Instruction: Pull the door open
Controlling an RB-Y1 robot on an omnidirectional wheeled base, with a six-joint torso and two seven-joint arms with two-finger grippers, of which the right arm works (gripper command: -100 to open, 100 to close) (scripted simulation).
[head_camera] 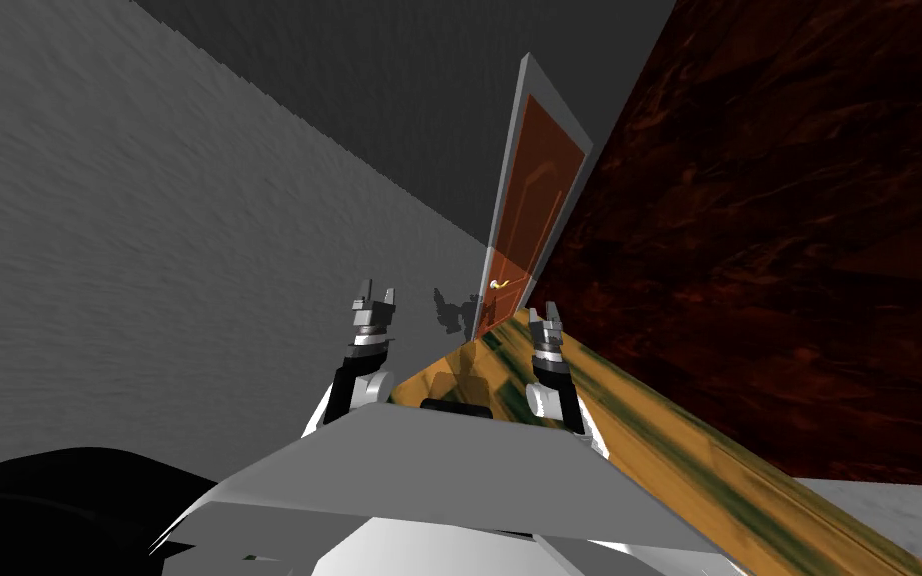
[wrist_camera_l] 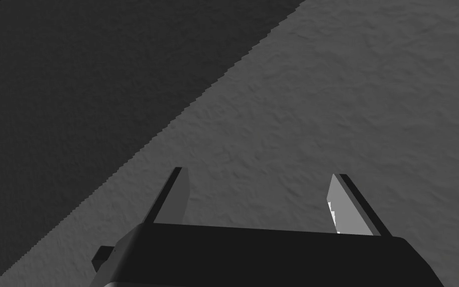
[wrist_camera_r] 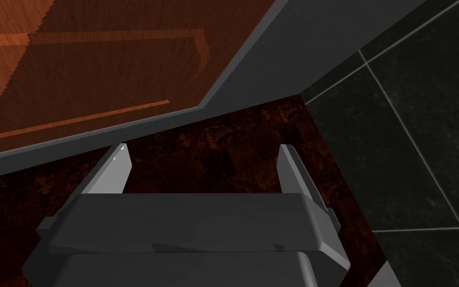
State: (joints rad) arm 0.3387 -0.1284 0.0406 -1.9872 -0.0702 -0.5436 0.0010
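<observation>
A reddish-brown panelled door [head_camera: 534, 205] in a light grey frame [head_camera: 509, 170] stands at the far end of a narrow passage, with a small gold lever handle [head_camera: 496, 285] on its left side. My right gripper [head_camera: 547, 312] is open, held short of the door and a little right of and below the handle. In the right wrist view its open fingers [wrist_camera_r: 203, 146] point at the door panel [wrist_camera_r: 99, 65] and the frame [wrist_camera_r: 273, 60], with nothing between them. My left gripper [head_camera: 373, 296] is open too, further left, and faces the grey wall [wrist_camera_l: 259, 172].
A grey textured wall [head_camera: 149, 250] runs along the left and a dark red-brown marbled wall [head_camera: 799, 250] along the right, close by. The floor [head_camera: 649, 450] is a yellowish wood strip. A dark tiled surface [wrist_camera_r: 422, 149] shows beside the frame. A black area [head_camera: 49, 500] lies at lower left.
</observation>
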